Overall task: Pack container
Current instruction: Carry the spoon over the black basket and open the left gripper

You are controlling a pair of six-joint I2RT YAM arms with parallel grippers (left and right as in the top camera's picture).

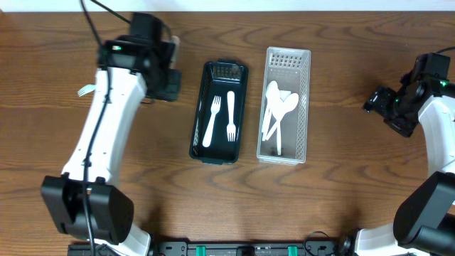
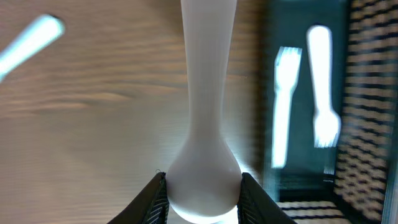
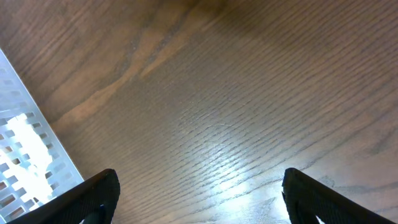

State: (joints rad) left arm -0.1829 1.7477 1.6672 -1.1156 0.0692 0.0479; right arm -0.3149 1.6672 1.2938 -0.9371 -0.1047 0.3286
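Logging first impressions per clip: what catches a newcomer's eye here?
The left end effector, beside the dark tray, grips a white utensil by its rounded end. Two white forks lie in that tray; white spoons fill the perforated basket to its right. The right end effector hangs open over the tabletop.

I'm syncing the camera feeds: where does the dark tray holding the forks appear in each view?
Overhead: dark tray just left of centre, beside the white basket.
Left wrist: right side, right of the gripped white spoon.
Right wrist: not in it; only the white basket's corner, lower left.
Shared landmark: the two white forks, overhead and left wrist.
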